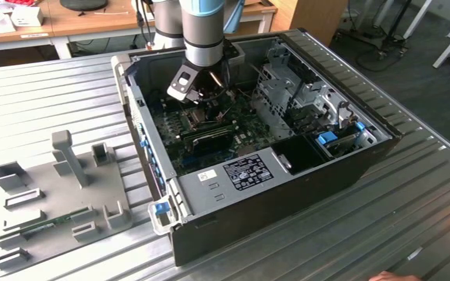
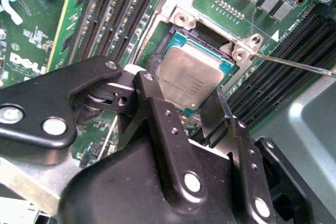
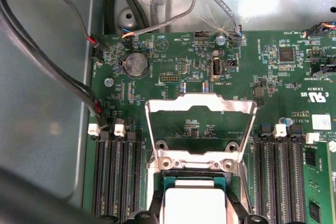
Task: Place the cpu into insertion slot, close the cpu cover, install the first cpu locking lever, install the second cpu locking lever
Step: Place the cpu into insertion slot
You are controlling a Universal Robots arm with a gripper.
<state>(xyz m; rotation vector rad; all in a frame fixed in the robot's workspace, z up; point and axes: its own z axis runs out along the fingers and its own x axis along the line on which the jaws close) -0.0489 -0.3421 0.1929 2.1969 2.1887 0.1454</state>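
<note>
My gripper [image 1: 197,88] reaches down into the open computer case [image 1: 365,158], over the green motherboard. In both wrist views its black fingers [image 2: 149,95] flank the cpu [image 2: 191,74], a square chip with a silvery face, and press on two opposite edges. The cpu [image 3: 194,205] sits at the insertion slot [image 2: 173,38], square to its dark frame; whether it is fully seated I cannot tell. The cpu cover [image 3: 199,103], a silver frame with a cut-out centre, stands swung open beyond the slot. A thin metal locking lever [image 2: 294,65] sticks out from the slot's corner, unlatched.
Long black memory slots [image 3: 113,177] run along both sides of the slot. Black cables [image 3: 63,77] and a coin battery [image 3: 135,64] lie beyond the cover. A grey drive cage [image 1: 287,93] fills the case's far side. A grey fixture tray [image 1: 53,193] lies outside on the table.
</note>
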